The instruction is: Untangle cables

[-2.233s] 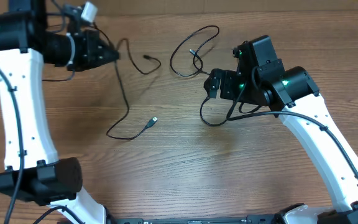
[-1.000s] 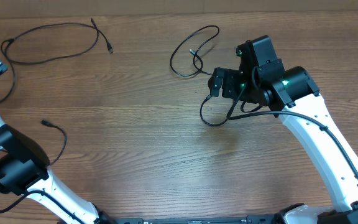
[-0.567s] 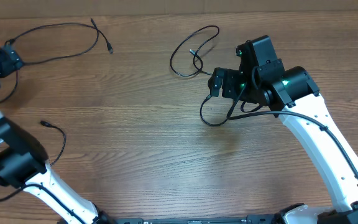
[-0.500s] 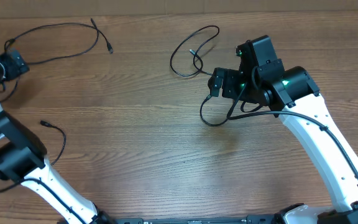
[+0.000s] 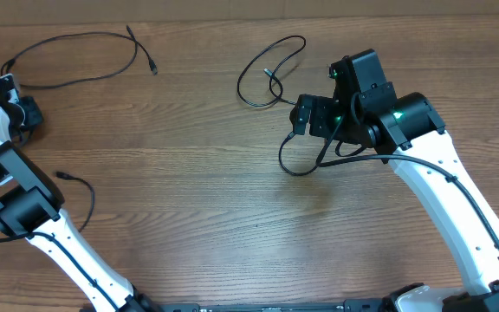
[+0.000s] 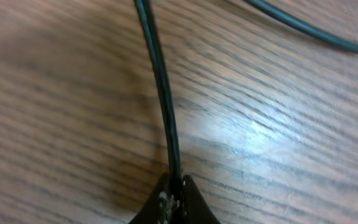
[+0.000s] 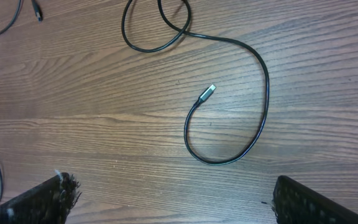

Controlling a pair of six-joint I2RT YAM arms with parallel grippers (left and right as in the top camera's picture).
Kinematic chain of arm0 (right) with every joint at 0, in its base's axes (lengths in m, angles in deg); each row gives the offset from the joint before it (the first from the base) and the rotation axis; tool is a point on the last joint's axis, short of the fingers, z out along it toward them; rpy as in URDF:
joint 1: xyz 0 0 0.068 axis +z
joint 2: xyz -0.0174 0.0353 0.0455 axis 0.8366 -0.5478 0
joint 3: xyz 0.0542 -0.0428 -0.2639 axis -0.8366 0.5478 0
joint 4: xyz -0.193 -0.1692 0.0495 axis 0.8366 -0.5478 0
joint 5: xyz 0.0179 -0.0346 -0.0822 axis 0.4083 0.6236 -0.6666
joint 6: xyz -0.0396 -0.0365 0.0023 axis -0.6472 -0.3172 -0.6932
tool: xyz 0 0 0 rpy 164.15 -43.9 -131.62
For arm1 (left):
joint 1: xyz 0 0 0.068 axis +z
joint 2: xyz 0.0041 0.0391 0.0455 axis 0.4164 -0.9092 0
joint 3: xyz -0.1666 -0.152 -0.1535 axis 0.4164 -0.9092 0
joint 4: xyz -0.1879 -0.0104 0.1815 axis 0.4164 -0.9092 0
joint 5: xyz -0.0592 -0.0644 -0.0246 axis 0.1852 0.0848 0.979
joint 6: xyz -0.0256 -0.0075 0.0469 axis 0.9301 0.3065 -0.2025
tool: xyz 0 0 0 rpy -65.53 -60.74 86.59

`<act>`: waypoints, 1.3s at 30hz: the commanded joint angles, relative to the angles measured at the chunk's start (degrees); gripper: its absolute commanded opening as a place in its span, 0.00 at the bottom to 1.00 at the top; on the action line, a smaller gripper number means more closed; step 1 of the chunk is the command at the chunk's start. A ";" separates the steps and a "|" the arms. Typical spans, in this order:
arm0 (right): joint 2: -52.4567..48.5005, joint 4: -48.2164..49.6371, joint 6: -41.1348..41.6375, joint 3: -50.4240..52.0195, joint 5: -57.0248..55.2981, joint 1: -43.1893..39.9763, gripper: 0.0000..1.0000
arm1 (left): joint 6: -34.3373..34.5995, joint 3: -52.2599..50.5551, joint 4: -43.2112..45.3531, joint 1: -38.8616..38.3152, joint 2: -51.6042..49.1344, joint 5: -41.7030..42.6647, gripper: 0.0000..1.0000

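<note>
A long black cable [image 5: 76, 39] lies at the far left of the table. The end of another curls beside the left arm. A third cable [image 5: 271, 61] lies looped at the top centre; in the right wrist view [image 7: 263, 87] its silver plug [image 7: 207, 93] rests inside the loop. My left gripper [image 5: 27, 113] is at the left edge, low over the wood, shut on a thin black cable [image 6: 160, 93] that runs straight away from the jaws. My right gripper [image 5: 300, 117] hangs open and empty above the wood, just short of the looped cable, with fingertips [image 7: 61, 193] wide apart.
A thicker black wire [image 5: 297, 165] hangs from the right arm and loops back up to the gripper. Another strand [image 6: 303, 28] crosses the top right of the left wrist view. Bare wood fills the middle and front of the table [image 5: 232, 225].
The left arm has swung from the upper left to the far left, dragging cables with it. In the last second its gripper slid a little toward the front. The right arm has not moved.
</note>
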 commanded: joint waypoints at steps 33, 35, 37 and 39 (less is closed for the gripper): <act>-0.07 0.07 -0.33 -0.44 -0.76 -0.15 1.00 | 64.35 -0.02 -24.90 0.70 22.23 -10.03 0.32; -0.07 0.07 -0.33 -0.44 -0.76 -0.15 1.00 | 52.24 -0.02 -21.46 0.66 22.10 -4.39 0.73; -0.07 0.07 -0.33 -0.44 -0.76 -0.15 1.00 | 49.81 -0.02 -21.05 0.63 22.10 0.20 0.87; -0.07 0.07 -0.33 -0.44 -0.76 -0.15 1.00 | 46.34 -0.02 -21.97 0.61 22.10 5.81 0.87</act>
